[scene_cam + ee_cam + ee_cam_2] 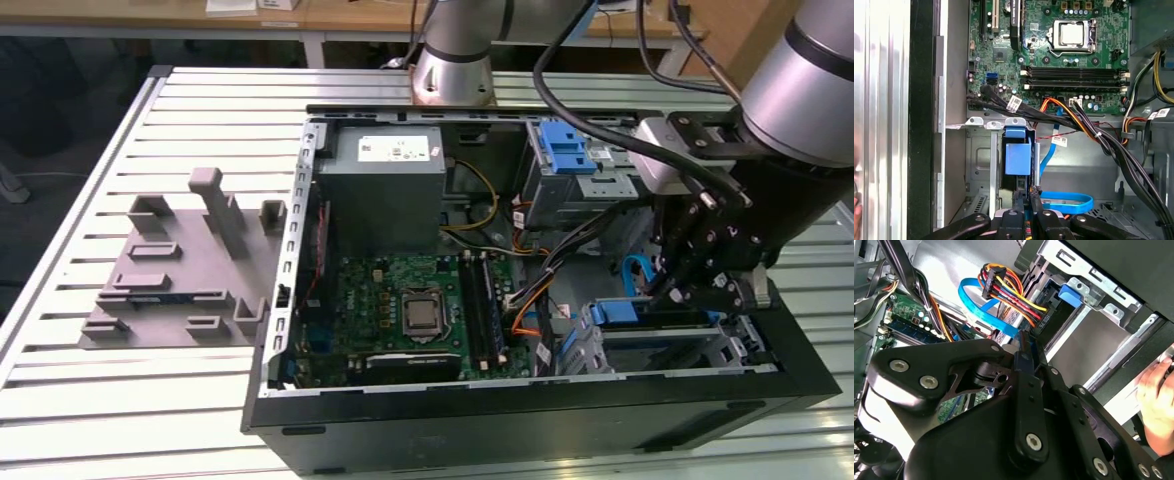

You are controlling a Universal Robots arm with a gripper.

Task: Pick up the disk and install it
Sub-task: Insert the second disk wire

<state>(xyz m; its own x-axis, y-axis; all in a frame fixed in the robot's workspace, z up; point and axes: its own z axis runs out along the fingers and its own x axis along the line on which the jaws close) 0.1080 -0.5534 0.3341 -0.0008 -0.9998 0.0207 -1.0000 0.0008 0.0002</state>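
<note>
I have the tool (1024,204) clenched on the disk's (1018,159) rear edge, holding it edge-on so it lines up inside the drive cage (985,165).

- The arm (814,70) is a thick silver-grey tube with a dark band and black cables looping beside it.
- The claw (701,270) has matte black linkage plates studded with silver screws.
</note>
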